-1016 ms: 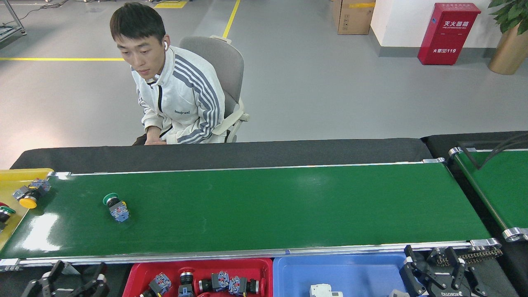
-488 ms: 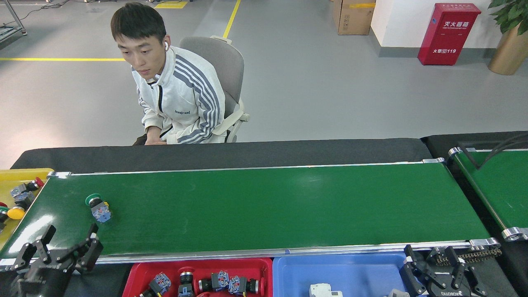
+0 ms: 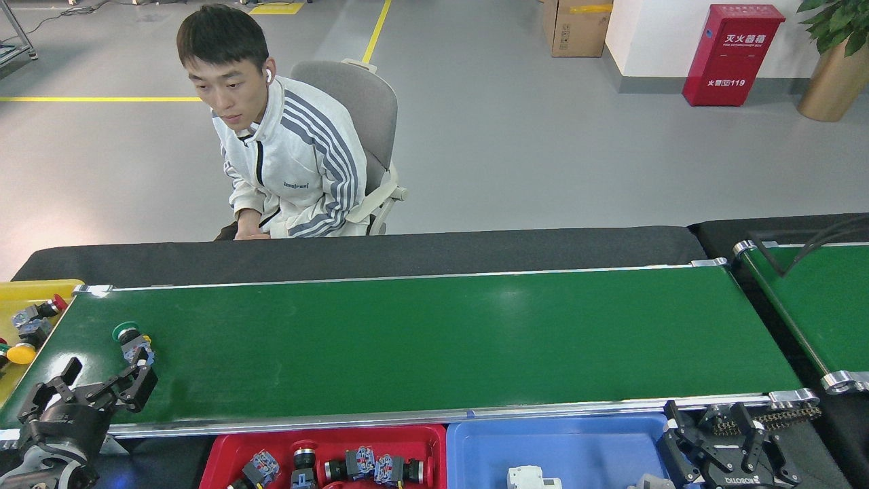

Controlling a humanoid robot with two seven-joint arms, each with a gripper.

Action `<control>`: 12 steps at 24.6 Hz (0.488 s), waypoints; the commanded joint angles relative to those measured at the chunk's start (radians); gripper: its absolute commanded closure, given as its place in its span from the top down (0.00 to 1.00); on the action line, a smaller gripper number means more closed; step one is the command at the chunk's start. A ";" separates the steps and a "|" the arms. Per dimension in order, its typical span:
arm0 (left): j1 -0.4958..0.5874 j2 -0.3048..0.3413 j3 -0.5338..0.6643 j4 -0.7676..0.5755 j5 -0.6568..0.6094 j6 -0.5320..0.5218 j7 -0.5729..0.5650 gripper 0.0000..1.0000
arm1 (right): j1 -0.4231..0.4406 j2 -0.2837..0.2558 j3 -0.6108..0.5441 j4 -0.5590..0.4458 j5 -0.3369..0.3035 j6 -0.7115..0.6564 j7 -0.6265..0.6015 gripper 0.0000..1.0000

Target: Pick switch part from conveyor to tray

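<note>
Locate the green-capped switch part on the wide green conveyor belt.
In the head view, the green-capped switch part lies at the wide green conveyor belt's far left, just beyond the open left gripper.

This is a factory floor or industrial training hall. A long green conveyor (image 3: pixel 434 339) with silver rails runs across a black worktop (image 3: pixel 380 251), a second belt (image 3: pixel 825 302) stands to the right, and red (image 3: pixel 271 441), blue (image 3: pixel 577 448) and yellow (image 3: pixel 27 292) trays hold switch parts. Behind lies a wide grey painted floor (image 3: pixel 543 149) with yellow lane lines (image 3: pixel 377 30), a red fire-extinguisher cabinet (image 3: pixel 733 54), a cardboard box (image 3: pixel 574 27), and a person (image 3: pixel 285 156) seated on an office chair (image 3: pixel 360 109).
</note>
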 commanded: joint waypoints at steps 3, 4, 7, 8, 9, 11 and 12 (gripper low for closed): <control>-0.117 0.019 -0.031 0.117 -0.004 0.018 0.013 0.99 | -0.011 -0.008 -0.002 -0.014 -0.001 -0.005 -0.006 1.00; -0.146 0.023 -0.035 0.159 -0.004 0.037 0.014 0.99 | -0.011 -0.008 -0.002 -0.014 -0.001 -0.005 -0.006 0.99; -0.234 0.029 -0.060 0.283 -0.004 0.070 0.016 0.93 | -0.011 -0.008 -0.002 -0.014 -0.001 -0.005 -0.006 1.00; -0.263 0.029 -0.074 0.315 -0.004 0.077 0.023 0.85 | -0.012 -0.008 -0.002 -0.014 -0.001 -0.005 -0.006 1.00; -0.286 0.029 -0.085 0.357 -0.004 0.086 0.049 0.75 | -0.018 -0.009 -0.002 -0.012 -0.001 -0.005 -0.006 1.00; -0.315 0.029 -0.103 0.433 -0.004 0.092 0.137 0.58 | -0.026 -0.008 -0.002 -0.012 -0.001 -0.005 -0.006 1.00; -0.327 0.029 -0.117 0.465 -0.004 0.092 0.177 0.49 | -0.028 -0.008 -0.002 -0.012 -0.001 -0.005 -0.006 1.00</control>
